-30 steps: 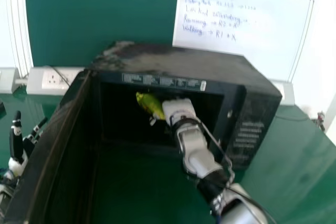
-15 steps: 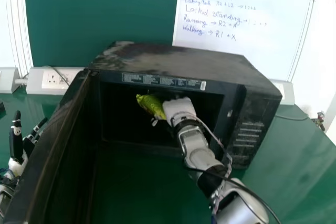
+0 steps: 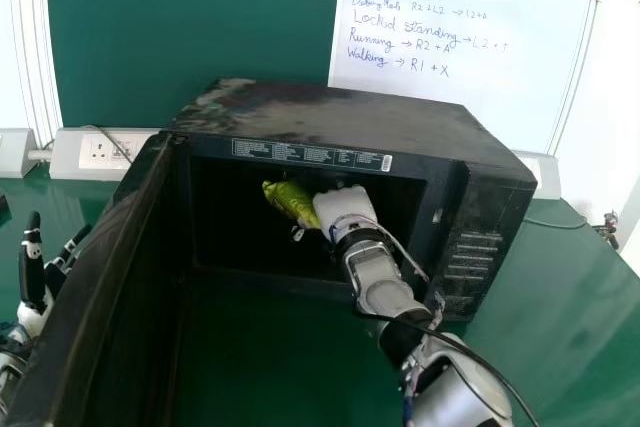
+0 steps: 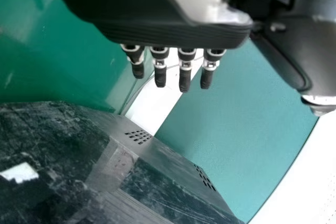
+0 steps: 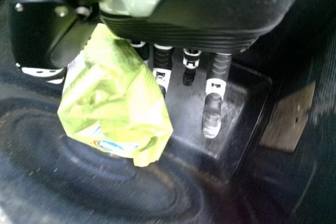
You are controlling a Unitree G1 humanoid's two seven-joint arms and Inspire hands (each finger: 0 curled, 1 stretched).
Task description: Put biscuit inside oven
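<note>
Biscuit pack [image 3: 290, 200], all shiny and yellow-green, is inside the big black oven [image 3: 320, 107], in the space well behind its front edge. The right hand [image 3: 345, 209] is in there too, and it has hold of the pack, with the pack pinched between the thumb and the fingers next to it. Its other fingers stick out almost straight. The pack is tilted, and in the right wrist view the round shape on the oven floor [image 5: 58, 182] can be seen past it. The oven door [image 3: 110, 277] is wide open, on the left side. The left hand [image 3: 33, 319] is on the far side of the door, out of the oven, with its fingers loose and nearly straight, and they hold nothing. The oven sits on a green table [image 3: 540, 327]. Behind it are a green board [image 3: 200, 27], a white board [image 3: 460, 27] with blue writing, and a wall plug [image 3: 100, 152]
</note>
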